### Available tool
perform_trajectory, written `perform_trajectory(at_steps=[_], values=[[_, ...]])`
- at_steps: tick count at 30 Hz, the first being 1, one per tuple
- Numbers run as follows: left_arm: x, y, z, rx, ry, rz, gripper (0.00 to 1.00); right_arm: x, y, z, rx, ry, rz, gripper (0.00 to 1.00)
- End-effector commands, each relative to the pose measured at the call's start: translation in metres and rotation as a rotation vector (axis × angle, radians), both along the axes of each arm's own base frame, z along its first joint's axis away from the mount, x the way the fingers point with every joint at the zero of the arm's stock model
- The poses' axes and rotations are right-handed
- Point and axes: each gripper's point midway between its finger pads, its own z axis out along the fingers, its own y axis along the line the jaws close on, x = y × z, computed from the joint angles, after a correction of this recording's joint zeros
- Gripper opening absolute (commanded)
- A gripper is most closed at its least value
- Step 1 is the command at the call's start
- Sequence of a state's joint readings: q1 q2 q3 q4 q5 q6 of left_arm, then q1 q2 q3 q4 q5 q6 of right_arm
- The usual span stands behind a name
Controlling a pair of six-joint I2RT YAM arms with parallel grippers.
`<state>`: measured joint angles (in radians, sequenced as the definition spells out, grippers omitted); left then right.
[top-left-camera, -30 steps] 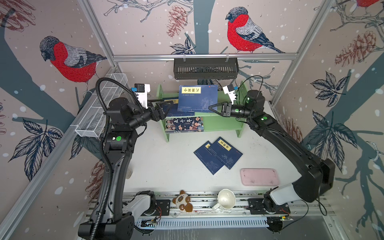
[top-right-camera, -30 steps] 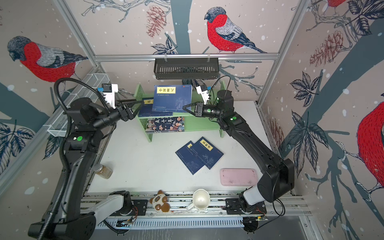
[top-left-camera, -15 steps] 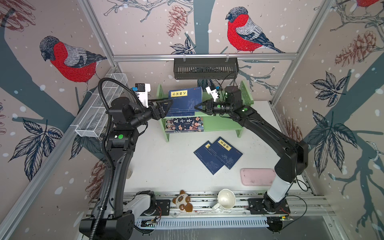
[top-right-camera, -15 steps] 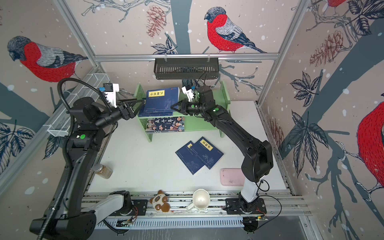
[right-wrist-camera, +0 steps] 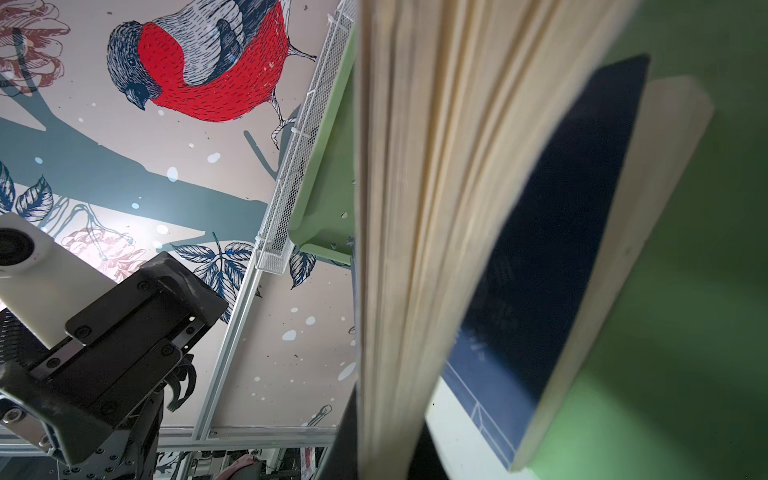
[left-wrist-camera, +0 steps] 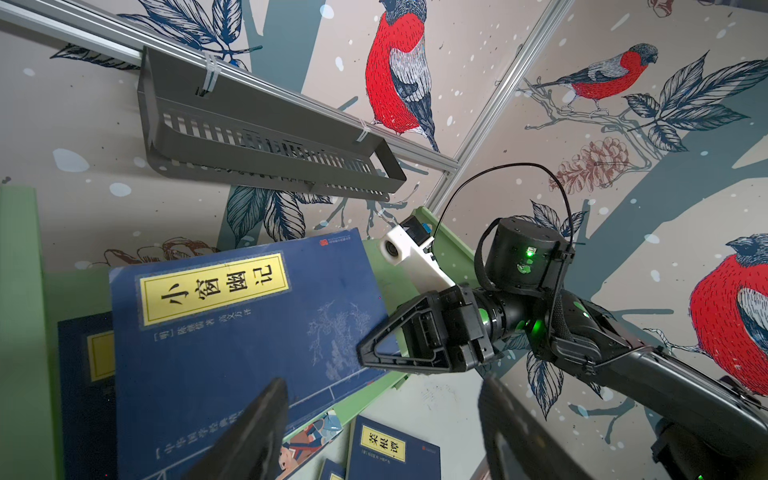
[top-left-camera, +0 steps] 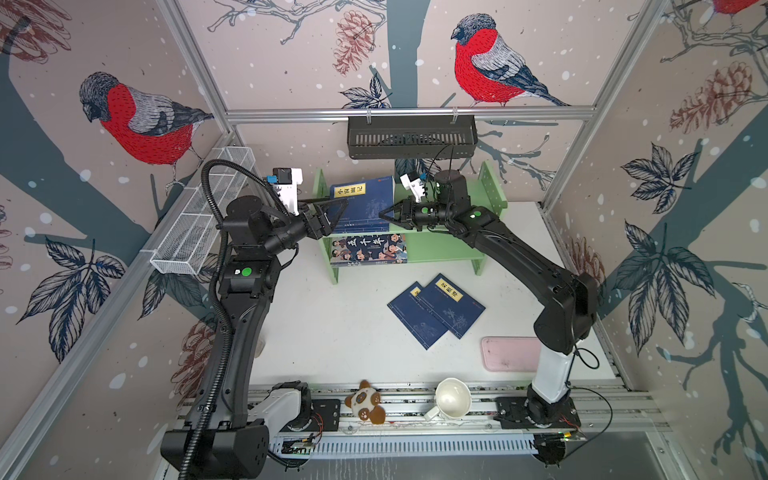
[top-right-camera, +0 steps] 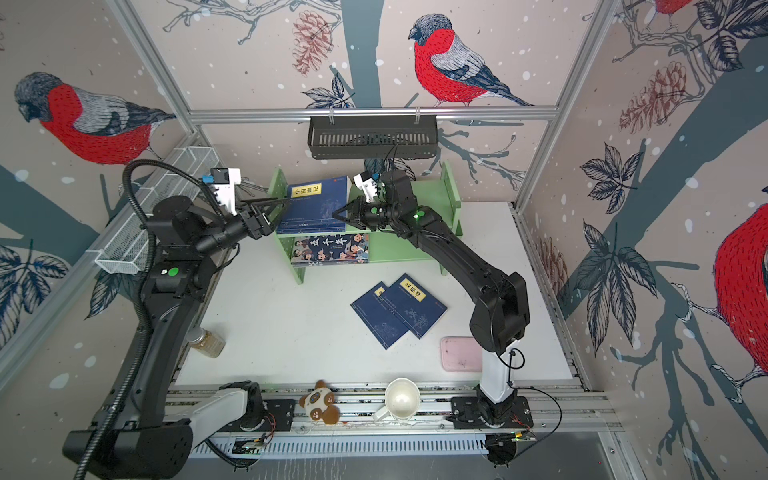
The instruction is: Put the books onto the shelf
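1. Left wrist view showed the right end effector point(left-wrist-camera: 363, 353) clamped on one edge of a navy book point(left-wrist-camera: 232, 324); that book sat tilted over the upper tier of the shelf point(top-left-camera: 492, 187), partly on a second navy book point(left-wrist-camera: 83, 374).
2. Left end effector point(top-left-camera: 337, 211) hung open just beside the tilted book's opposite edge; it gripped nothing.
3. Cartoon book point(top-left-camera: 369, 248) lay on the lower tier; two navy books point(top-left-camera: 436, 309) lay on the worktop point(top-left-camera: 332, 324), not yet shelved.
4. Step judged: seating the held book on the upper tier; next move calls for lowering it flat, releasing it, then fetching the worktop pair.
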<state>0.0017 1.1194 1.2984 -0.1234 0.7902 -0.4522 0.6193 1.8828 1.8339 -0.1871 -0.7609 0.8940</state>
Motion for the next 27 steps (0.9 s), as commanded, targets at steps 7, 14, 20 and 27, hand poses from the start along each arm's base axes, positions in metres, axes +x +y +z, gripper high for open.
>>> perform_trajectory(at_steps=[7, 14, 20, 27], values=[[-0.005, -0.004, 0.003, -0.009, -0.023, -0.036, 0.72, 0.003, 0.001, -0.001, -0.006, -0.006, 0.006, 0.09], [-0.005, -0.004, -0.001, -0.008, -0.008, -0.040, 0.72, 0.006, 0.001, -0.006, -0.051, -0.016, -0.004, 0.38], [-0.005, -0.004, 0.001, -0.011, -0.004, -0.038, 0.72, 0.009, -0.004, -0.014, -0.119, -0.037, -0.031, 0.52], [-0.006, -0.005, -0.002, 0.002, 0.003, -0.040, 0.72, 0.011, -0.013, -0.016, -0.173, -0.061, -0.078, 0.57]])
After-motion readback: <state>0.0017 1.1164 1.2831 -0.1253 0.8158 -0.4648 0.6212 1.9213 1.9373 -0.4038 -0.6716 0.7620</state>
